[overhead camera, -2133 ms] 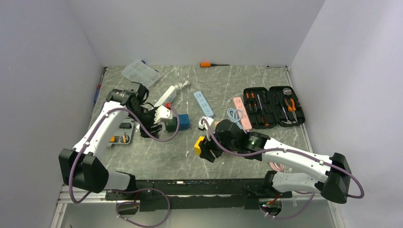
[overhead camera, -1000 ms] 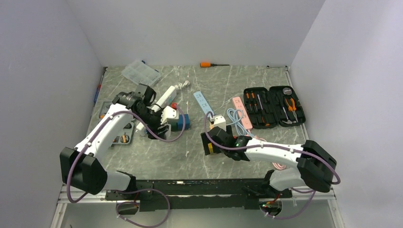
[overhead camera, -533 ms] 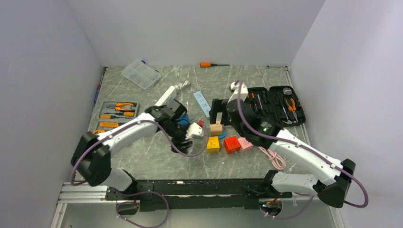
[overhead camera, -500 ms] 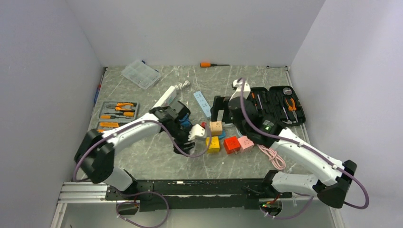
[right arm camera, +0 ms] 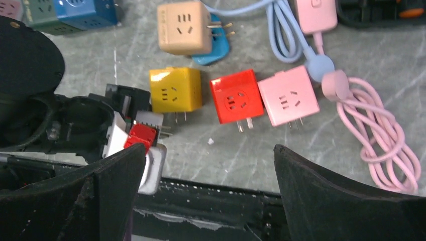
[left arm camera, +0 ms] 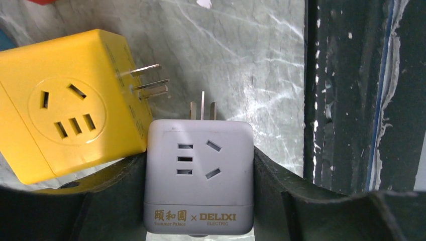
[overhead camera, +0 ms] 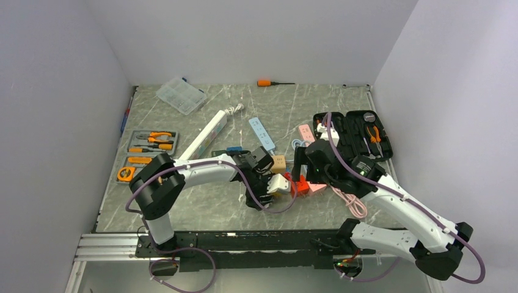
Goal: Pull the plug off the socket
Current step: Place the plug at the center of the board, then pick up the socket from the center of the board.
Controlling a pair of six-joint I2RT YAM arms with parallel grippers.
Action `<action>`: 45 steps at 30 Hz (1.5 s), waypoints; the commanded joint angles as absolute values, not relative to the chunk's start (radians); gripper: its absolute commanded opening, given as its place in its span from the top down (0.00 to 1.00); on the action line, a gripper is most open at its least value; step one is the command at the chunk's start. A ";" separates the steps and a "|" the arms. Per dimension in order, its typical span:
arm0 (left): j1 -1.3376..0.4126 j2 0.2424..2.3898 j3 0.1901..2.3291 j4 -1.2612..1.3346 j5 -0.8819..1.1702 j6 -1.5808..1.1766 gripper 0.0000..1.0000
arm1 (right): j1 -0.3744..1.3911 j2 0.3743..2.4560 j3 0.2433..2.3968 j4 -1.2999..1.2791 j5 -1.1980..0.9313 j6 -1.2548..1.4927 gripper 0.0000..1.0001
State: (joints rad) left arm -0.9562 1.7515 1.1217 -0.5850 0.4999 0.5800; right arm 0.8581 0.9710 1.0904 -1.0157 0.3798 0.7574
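We are clenching the white plug cube [left arm camera: 198, 170] in our left gripper [left arm camera: 198, 201], close to the table's [overhead camera: 201, 207] near edge. Its prongs are showing bare, plugged into nothing. The yellow socket cube [left arm camera: 65, 105] is lying on its far side, touching one corner. Our right gripper [right arm camera: 208, 150] is hovering above with jaws spread wide, grasping nothing. The red cube [right arm camera: 236, 95] and pink cube [right arm camera: 291, 95] are sitting right of the yellow one.

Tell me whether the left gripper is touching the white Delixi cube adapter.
Touching. In the left wrist view, the left gripper has both fingers pressed flush against the sides of the white Delixi cube adapter, with no gap on either side.
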 commanded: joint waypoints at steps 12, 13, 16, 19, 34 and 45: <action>-1.017 1.767 1.140 -0.456 0.489 0.400 0.49 | 0.852 1.014 1.161 -1.118 0.374 0.800 0.00; -1.017 1.754 1.132 -0.463 0.507 0.399 0.40 | 0.850 1.013 1.166 -1.115 0.378 0.797 0.00; -1.016 1.709 1.109 -0.503 0.554 0.409 0.01 | 0.840 1.010 1.183 -1.104 0.381 0.784 0.00; -0.996 1.645 1.105 -0.554 0.597 0.420 0.01 | 0.827 1.017 1.213 -1.112 0.396 0.772 0.00; -0.531 1.539 1.485 -1.152 0.796 0.612 0.01 | 0.678 1.071 1.345 -1.025 0.201 0.713 0.00; -0.151 1.537 1.452 -1.028 0.720 0.567 0.01 | 0.666 1.413 1.339 -0.521 -0.088 0.459 0.00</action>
State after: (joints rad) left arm -0.1734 1.5265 1.4654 -1.0492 0.7479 0.5640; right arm 0.6636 1.3052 1.3228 -0.8413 0.0727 0.5896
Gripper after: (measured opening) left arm 0.994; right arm 0.994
